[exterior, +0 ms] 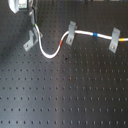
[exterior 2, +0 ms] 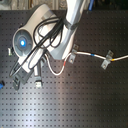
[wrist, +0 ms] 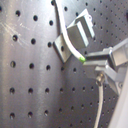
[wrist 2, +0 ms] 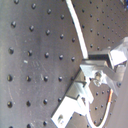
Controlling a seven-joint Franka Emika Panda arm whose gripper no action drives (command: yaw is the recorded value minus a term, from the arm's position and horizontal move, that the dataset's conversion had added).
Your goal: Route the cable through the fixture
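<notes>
The white cable [exterior: 49,54] runs from my gripper [exterior: 30,13] at the first exterior view's upper left, sags in a loop, then passes through two stubby grey clips towards the right. It carries red, blue and yellow bands. The fixture [exterior: 30,40], a silver clip with a long slanted foot, stands just below the gripper, and the cable passes close by its right side. In the first wrist view the cable [wrist: 69,35] crosses the fixture [wrist: 80,27] and its green mark sits at my fingertips [wrist: 102,59]. The gripper is shut on the cable near that end.
The two stubby clips [exterior: 71,32] [exterior: 115,40] hold the cable along the back of the black perforated board [exterior: 65,95]. In the second exterior view the arm [exterior 2: 47,35] covers the board's upper left, beside the clips [exterior 2: 72,55] [exterior 2: 106,61].
</notes>
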